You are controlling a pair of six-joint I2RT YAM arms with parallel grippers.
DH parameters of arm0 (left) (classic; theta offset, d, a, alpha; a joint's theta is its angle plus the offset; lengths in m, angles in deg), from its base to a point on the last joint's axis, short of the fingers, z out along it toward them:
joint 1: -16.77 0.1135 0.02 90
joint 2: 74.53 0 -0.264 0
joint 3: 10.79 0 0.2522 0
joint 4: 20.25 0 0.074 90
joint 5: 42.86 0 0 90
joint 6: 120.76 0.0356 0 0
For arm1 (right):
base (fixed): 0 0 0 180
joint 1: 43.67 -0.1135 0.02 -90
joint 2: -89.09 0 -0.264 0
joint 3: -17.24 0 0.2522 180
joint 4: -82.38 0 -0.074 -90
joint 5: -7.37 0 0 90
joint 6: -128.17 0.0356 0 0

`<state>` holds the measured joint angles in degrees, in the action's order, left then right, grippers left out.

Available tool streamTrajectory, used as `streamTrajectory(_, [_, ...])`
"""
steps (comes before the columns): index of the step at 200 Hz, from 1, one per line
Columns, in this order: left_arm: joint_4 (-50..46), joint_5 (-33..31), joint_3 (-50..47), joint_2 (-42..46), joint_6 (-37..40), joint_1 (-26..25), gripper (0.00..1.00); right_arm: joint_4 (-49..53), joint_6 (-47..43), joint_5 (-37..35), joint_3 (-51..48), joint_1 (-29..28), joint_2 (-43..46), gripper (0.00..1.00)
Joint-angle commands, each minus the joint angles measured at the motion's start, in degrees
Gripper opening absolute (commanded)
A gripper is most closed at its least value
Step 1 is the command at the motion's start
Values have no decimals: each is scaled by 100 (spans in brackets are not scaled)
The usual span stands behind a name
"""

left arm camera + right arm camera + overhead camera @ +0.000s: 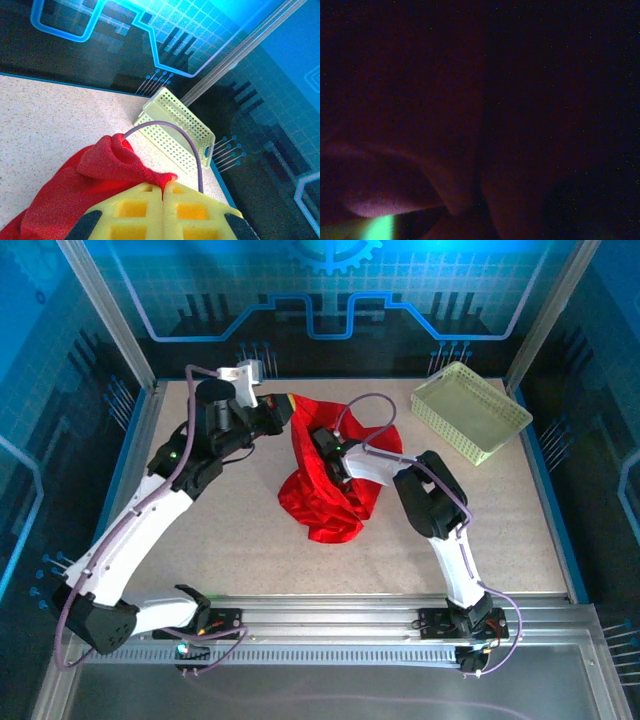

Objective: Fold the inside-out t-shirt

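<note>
From where I stand, the plain bright red cloth t-shirt (325, 505) sits bunched in a heap on the speckled pale table (200, 540), roughly midway between the two arms. The left gripper (163, 189) has its yellow fingers pressed tight together on a fold of the red cloth and holds that corner up. From this pinch the shirt drops away below and beyond the fingertips, so its long axis slopes from the left hand down towards the near edge. The right gripper (322, 443) is pushed into the heap just beside the left one, with cloth wrapped all around it. Its own camera gives nothing but dark red fabric, so I cannot tell whether its fingers are apart or holding anything. The right arm is the nearer one to the bulk of the shirt, which lies directly around and below its hand. I judge the next move depends on it finding a second edge across from the left pinch. The pale yellow-green plastic lattice basket (470, 410) stands well apart, beyond the right hand
</note>
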<state>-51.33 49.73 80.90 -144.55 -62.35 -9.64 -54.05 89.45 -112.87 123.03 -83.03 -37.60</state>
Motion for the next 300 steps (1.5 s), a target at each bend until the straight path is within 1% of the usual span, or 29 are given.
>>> streamTrajectory(1, [-56,-13,-189,302,-3,218,0,814,119,27,79,-111,-452,60])
streamTrajectory(7, [-60,-13,-236,353,-18,271,0,817,125,67,72,-116,-469,55])
streamTrajectory(25, [-85,5,-306,448,-31,420,0,760,204,-16,-98,-127,-337,54])
streamTrajectory(40, [-152,20,-329,478,-31,546,0,449,171,-75,-433,-139,-111,45])
streamTrajectory(48, [-170,27,-355,490,-31,609,0,419,177,-63,-509,-121,-50,37])
streamTrajectory(61, [-220,23,-403,531,-10,732,0,142,168,-35,-811,-56,212,18])
streamTrajectory(68, [-271,-20,-427,534,19,798,0,-168,129,-11,-1106,-16,443,13])
streamTrajectory(73, [-315,-53,-452,537,53,848,0,-355,109,-7,-1294,7,618,11])
streamTrajectory(88, [-411,-85,-515,518,118,1016,0,-981,-130,67,-1820,45,1155,11])
streamTrajectory(95, [-445,-94,-561,488,138,1102,0,-1091,-186,5,-1967,42,1385,8])
streamTrajectory(105, [-511,-170,-640,460,158,1197,0,-1478,-531,122,-2167,23,1700,3])
streamTrajectory(111, [-559,-197,-662,406,174,1252,0,-1512,-605,94,-2233,2,1855,0])
streamTrajectory(135, [-762,-260,-705,55,260,1423,0,-1822,-963,221,-2468,-93,2354,0])
streamTrajectory(148, [-883,-275,-708,-233,285,1468,0,-2195,-1197,473,-2679,-142,2613,0])
streamTrajectory(186, [-1185,-206,-599,-1249,285,1543,0,-2686,-1451,1010,-3089,-268,3334,0])
streamTrajectory(221, [-1243,-144,-503,-1970,309,1543,0,-3440,-1832,2204,-3534,-273,3916,0])
streamTrajectory(233, [-1322,-188,-427,-2195,320,1543,0,-3730,-1954,2707,-3687,-258,4106,0])
streamTrajectory(243, [-1372,-231,-372,-2393,343,1543,0,-3861,-2009,2919,-3809,-266,4277,0])
streamTrajectory(253, [-1465,-342,-287,-2615,365,1549,0,-4104,-2122,3291,-3961,-257,4443,0])
streamTrajectory(275, [-1805,-534,-21,-3182,384,1631,0,-4279,-2246,3462,-4132,-273,4696,0])
streamTrajectory(282, [-1914,-564,54,-3343,372,1669,0,-4277,-2298,3447,-4323,-271,4733,0])
streamTrajectory(300, [-1984,-548,58,-3557,326,1774,0,-4366,-2431,3499,-4487,-279,4754,0])
